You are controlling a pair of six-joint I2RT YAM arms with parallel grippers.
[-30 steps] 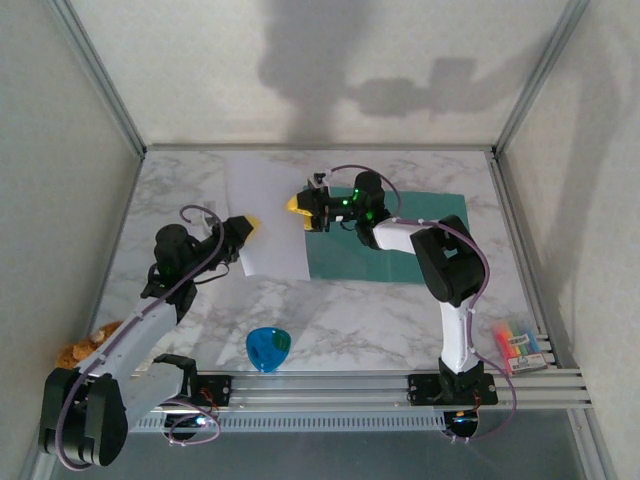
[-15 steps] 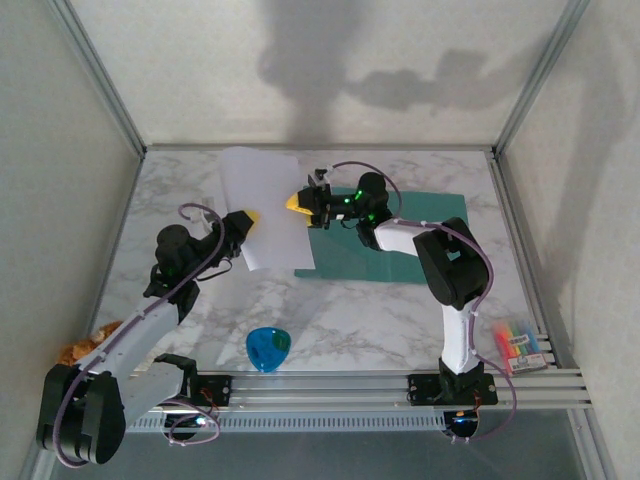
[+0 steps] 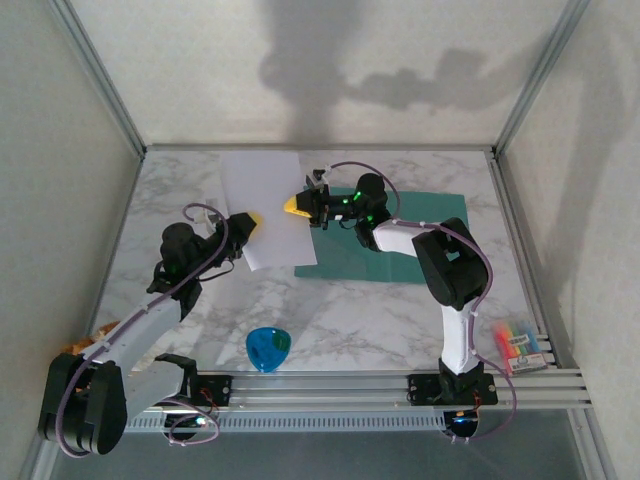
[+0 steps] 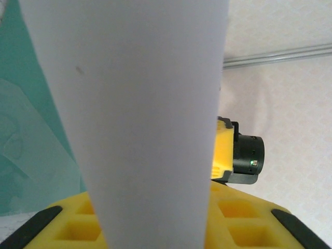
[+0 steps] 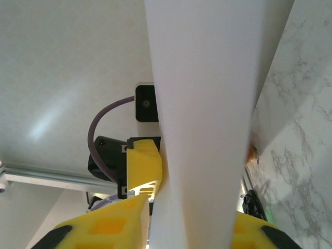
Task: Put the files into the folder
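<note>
Aluminium rail (image 3: 330,385) runs along the near table edge and carries both arm bases. Just beyond it, a blue cup (image 3: 268,348) stands on the marble tabletop (image 3: 380,310), between the two arms. A pack of coloured markers (image 3: 520,345) lies at the near right corner.

Farther in, the left gripper (image 3: 249,222) points toward the far right and is closed on the left long edge of the files (image 3: 262,195). In the left wrist view, the white sheet rises from between the yellow fingers (image 4: 238,220), with no gap showing at the clamp point.

The files are held in mid-table, left of centre. Their long axis runs near to far, leaning slightly left at the far end. The near right corner overlaps the left edge of the folder (image 3: 410,250).

The right gripper (image 3: 296,205) points left and meets the right long edge of the files. In the right wrist view, the sheet passes between the yellow fingers (image 5: 104,228), and a gap shows between it and the left finger.

The folder lies flat on the marble, right of the files, teal side up. Its long axis runs left to right, and the right arm reaches across it.
</note>
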